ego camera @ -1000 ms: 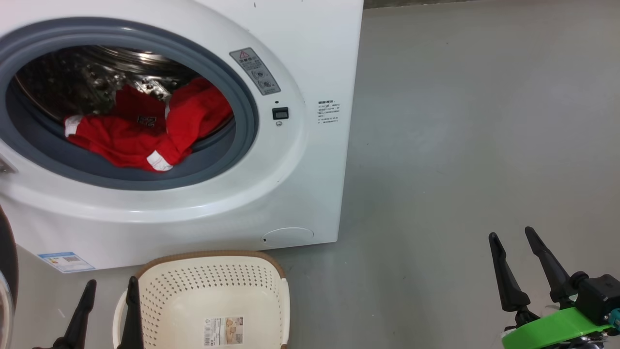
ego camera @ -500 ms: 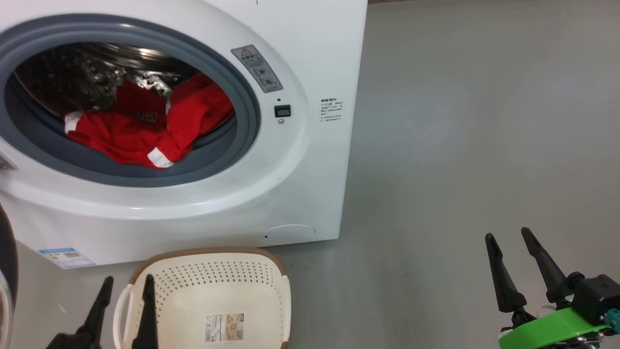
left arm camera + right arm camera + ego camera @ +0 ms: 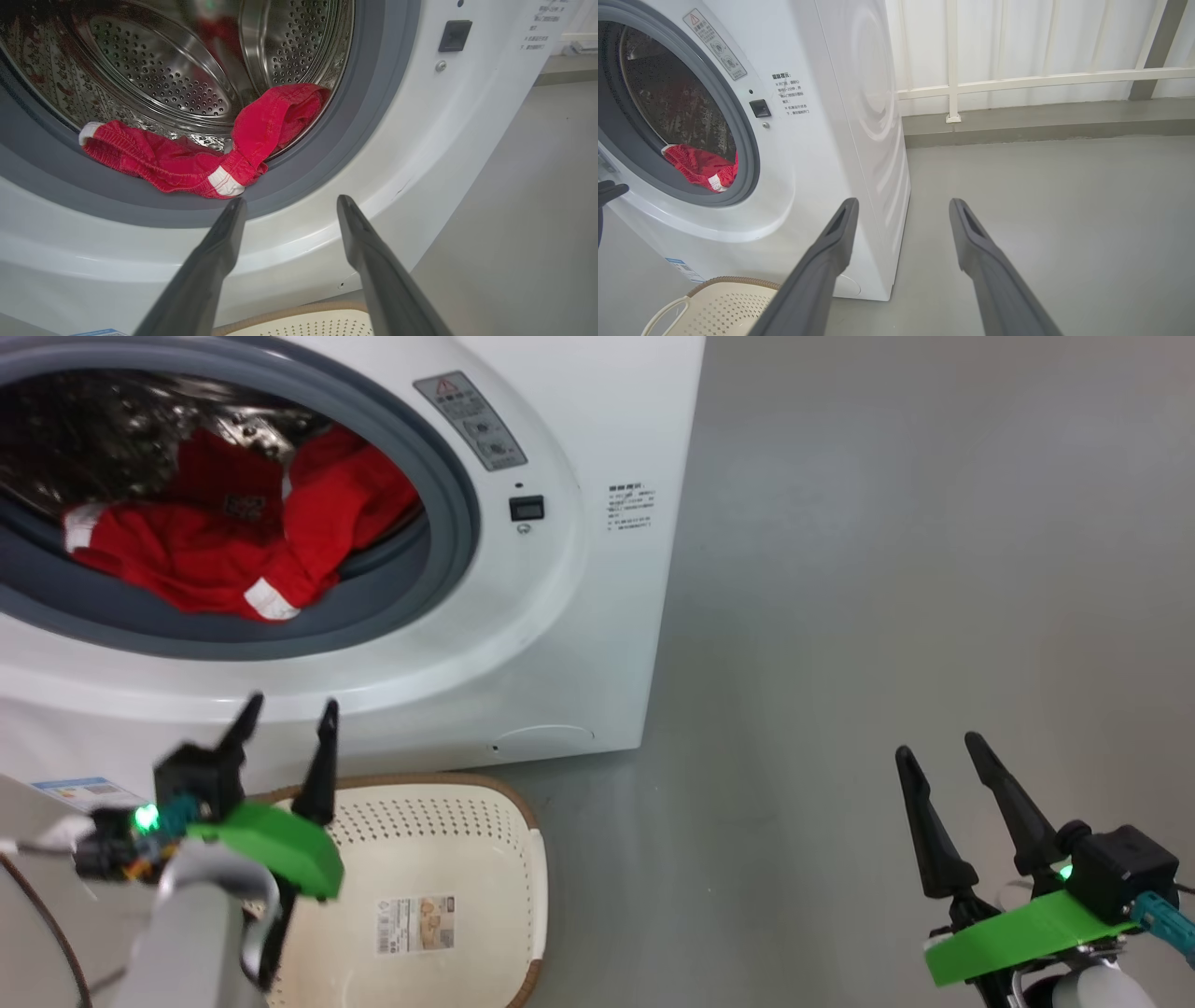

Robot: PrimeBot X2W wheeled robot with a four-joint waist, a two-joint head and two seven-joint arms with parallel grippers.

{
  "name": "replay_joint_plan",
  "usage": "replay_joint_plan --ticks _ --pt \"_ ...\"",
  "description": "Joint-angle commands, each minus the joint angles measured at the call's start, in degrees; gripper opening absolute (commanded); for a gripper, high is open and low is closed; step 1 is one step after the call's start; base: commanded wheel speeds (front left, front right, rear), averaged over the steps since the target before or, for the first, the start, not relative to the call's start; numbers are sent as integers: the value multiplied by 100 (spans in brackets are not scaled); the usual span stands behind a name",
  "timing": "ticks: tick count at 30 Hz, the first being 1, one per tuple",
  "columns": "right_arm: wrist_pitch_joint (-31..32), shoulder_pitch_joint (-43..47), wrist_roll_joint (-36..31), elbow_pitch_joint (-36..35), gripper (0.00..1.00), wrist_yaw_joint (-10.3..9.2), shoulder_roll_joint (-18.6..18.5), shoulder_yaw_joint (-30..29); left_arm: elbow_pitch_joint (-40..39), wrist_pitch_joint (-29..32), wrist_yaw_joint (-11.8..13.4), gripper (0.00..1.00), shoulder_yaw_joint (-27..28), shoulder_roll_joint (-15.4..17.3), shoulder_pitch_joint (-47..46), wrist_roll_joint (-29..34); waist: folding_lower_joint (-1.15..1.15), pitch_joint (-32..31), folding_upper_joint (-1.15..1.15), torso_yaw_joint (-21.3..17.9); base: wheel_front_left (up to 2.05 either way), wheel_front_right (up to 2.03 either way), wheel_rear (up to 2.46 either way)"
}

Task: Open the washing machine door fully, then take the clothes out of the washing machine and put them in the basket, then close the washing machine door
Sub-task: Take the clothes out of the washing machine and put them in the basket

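Left end effector (image 3: 290, 705) and right end effector (image 3: 937, 745) gape empty; right wrist view adds a railing (image 3: 1045, 80) past the washing machine (image 3: 859, 93).

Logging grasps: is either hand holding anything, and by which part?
Nothing is held. The left hand is open above the basket, short of the red clothes; the right hand is open over the floor.

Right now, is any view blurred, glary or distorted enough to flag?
Head view: the left hand and its forearm are smeared soft, and the washing machine front is slightly soft. Left wrist view: sharp; the steel drum mirrors a red glow from the clothes. Right wrist view: sharp, though the wide lens bows the washing machine's side.
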Motion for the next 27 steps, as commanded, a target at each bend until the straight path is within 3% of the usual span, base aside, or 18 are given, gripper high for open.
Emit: replay_joint_plan --ticks 1,7,14,27 --pt "-37 -209 13 -141 100 36 -24 160 93 42 -31 100 135 265 -406 56 0 190 0 -117 0 0 0" --pt "-37 -400 30 -141 100 36 29 194 1197 638 -25 100 -6 489 -1658 168 0 512 0 -237 0 0 0" --pt "-37 -681 30 -155 100 36 98 317 2151 896 5 100 -89 668 -2861 202 0 878 0 -391 0 0 0" --pt "-37 -1086 83 -226 100 36 230 349 3313 1092 60 100 -332 1232 -4035 372 0 1554 0 -693 0 0 0"
